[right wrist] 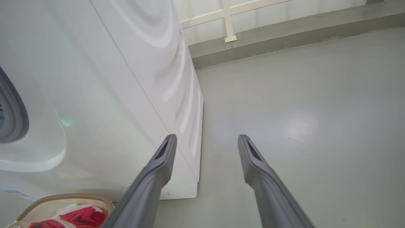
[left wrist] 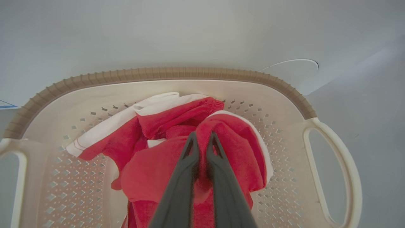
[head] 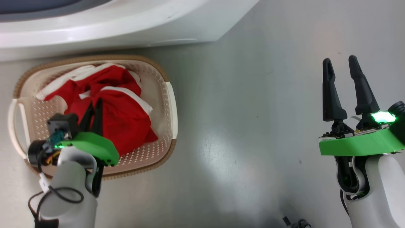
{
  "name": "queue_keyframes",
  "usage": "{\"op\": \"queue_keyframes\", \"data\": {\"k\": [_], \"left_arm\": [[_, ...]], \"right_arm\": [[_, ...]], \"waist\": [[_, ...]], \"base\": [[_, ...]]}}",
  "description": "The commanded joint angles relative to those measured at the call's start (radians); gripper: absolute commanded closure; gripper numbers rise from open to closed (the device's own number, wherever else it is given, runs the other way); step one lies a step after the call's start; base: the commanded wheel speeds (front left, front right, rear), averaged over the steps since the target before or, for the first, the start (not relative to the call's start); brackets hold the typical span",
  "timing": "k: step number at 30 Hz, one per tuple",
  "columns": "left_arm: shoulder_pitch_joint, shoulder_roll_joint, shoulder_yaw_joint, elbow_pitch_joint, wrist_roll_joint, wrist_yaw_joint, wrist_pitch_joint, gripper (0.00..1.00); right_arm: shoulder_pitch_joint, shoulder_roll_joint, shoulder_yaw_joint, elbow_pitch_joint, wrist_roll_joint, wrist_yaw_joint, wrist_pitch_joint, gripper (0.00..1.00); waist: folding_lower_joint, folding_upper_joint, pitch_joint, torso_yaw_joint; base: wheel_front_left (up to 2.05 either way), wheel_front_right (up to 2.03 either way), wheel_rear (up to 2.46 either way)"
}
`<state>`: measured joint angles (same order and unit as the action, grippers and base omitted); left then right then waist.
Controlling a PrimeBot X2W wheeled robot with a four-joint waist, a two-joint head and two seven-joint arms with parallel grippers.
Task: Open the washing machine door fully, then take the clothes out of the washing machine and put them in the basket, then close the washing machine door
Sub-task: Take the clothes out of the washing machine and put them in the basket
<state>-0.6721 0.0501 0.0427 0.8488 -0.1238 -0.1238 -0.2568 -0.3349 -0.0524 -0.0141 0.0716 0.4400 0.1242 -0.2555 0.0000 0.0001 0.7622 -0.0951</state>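
A small blue label [left wrist: 4, 104] sits on the washing machine [left wrist: 190, 31] at the 9 o'clock edge of the left wrist view. It also shows at 8 o'clock in the right wrist view [right wrist: 12, 191]. Its writing is too small to read in either.

In the head view the basket [head: 159, 91] stands on the grey floor [head: 246, 133] at about 9 o'clock, just below the white front of the machine [head: 126, 28], which runs across 11 to 12 o'clock. The basket is cream and perforated, with a brown woven-look rim and looped side handles. The clothes [head: 123, 110] lie heaped inside it, red fabric with white trim, and reach from the far wall towards the middle.

The left gripper [head: 95, 103] points down into the basket. Seen from its wrist [left wrist: 202, 136], the two fingers are drawn almost together, with a fold of red cloth [left wrist: 152, 167] pinched between them.

The right gripper [head: 340, 59] hovers over bare floor at 3 o'clock, well apart from the basket. Its fingers are spread wide and hold nothing [right wrist: 206, 136]. Its wrist view shows the machine's side and front [right wrist: 110, 95], the grey gasket [right wrist: 14, 114] at 9 o'clock and a round panel [right wrist: 164, 191] low on the front. The basket corner [right wrist: 63, 198] with red fabric [right wrist: 82, 217] is at 7 o'clock.
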Motion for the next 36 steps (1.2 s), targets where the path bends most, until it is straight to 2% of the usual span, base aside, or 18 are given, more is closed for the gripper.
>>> {"op": "queue_keyframes", "data": {"k": [1, 4, 7, 12, 13, 14, 16, 25, 36], "left_arm": [[0.010, 0.029, 0.021, 0.001, 0.009, -0.005, -0.005, 1.00], [-0.021, 0.035, 0.025, 0.044, 0.009, -0.005, -0.005, 1.00], [-0.044, 0.041, 0.031, 0.074, 0.007, -0.006, -0.005, 0.91], [-0.064, 0.045, 0.038, 0.100, 0.003, -0.006, -0.005, 0.51], [-0.065, 0.046, 0.040, 0.102, 0.002, -0.006, -0.005, 0.23], [-0.064, 0.046, 0.042, 0.104, 0.002, -0.006, -0.005, 0.09], [-0.059, 0.046, 0.045, 0.105, 0.000, -0.006, -0.005, 0.00], [-0.017, 0.037, 0.055, 0.067, -0.010, -0.007, -0.005, 0.00], [0.104, 0.021, 0.036, -0.130, -0.021, -0.007, -0.005, 0.00]], "right_arm": [[0.011, 0.002, 0.028, -0.024, 0.009, 0.007, -0.006, 0.00], [0.005, 0.002, 0.030, -0.026, 0.011, 0.007, -0.006, 0.00], [0.001, 0.002, 0.031, -0.026, 0.013, 0.007, -0.006, 0.00], [-0.003, 0.002, 0.031, -0.022, 0.014, 0.007, -0.006, 0.00], [-0.003, 0.002, 0.030, -0.020, 0.014, 0.007, -0.006, 0.00], [-0.004, 0.002, 0.030, -0.018, 0.013, 0.007, -0.006, 0.00], [-0.002, 0.002, 0.030, -0.015, 0.012, 0.007, -0.006, 0.00], [0.014, 0.002, 0.031, -0.001, -0.003, 0.007, -0.006, 0.00], [0.065, 0.002, 0.025, 0.028, -0.043, 0.007, -0.006, 0.00]], "waist": [[0.0000, -0.0001, 0.020, -0.006], [0.0000, -0.0001, 0.034, -0.010], [0.0000, -0.0001, 0.043, -0.014], [0.0000, -0.0001, 0.041, -0.014], [0.0000, -0.0001, 0.038, -0.013], [0.0000, -0.0001, 0.034, -0.013], [0.0000, -0.0001, 0.021, -0.011], [0.0000, -0.0001, -0.054, 0.001], [0.0000, -0.0001, -0.225, 0.027]], "base": [[0.00, 0.00, 0.00], [0.00, 0.00, 0.00], [0.00, 0.00, 0.00], [0.00, 0.00, 0.00], [0.00, 0.00, 0.00], [0.00, 0.00, 0.00], [0.00, 0.00, 0.00], [0.00, 0.00, 0.00], [0.00, 0.00, 0.00]]}}
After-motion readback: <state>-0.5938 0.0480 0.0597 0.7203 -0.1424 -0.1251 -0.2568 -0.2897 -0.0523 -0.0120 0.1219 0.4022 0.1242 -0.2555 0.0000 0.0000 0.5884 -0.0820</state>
